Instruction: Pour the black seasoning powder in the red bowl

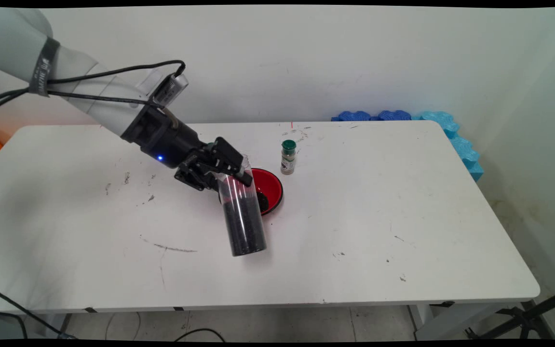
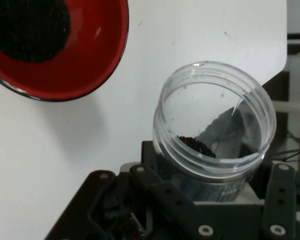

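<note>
Main view: we see the hand point(image 1: 223, 169) clamped around the upper part of one clear jar point(image 1: 243, 214), which holds dark granules and hangs tilted over the white counter point(image 1: 402, 202), its base toward the near edge. One red bowl point(image 1: 268, 185) sits just behind it, with a dark heap inside; one green-capped spice bottle point(image 1: 288, 156) stands upright nearby.

Hand view: we look into the jar's open mouth point(image 2: 215, 117); granules lie low inside, and the bowl point(image 2: 90, 55) lies beside it, apart. We judge the near-upright tilt keeps the contents in.
</note>
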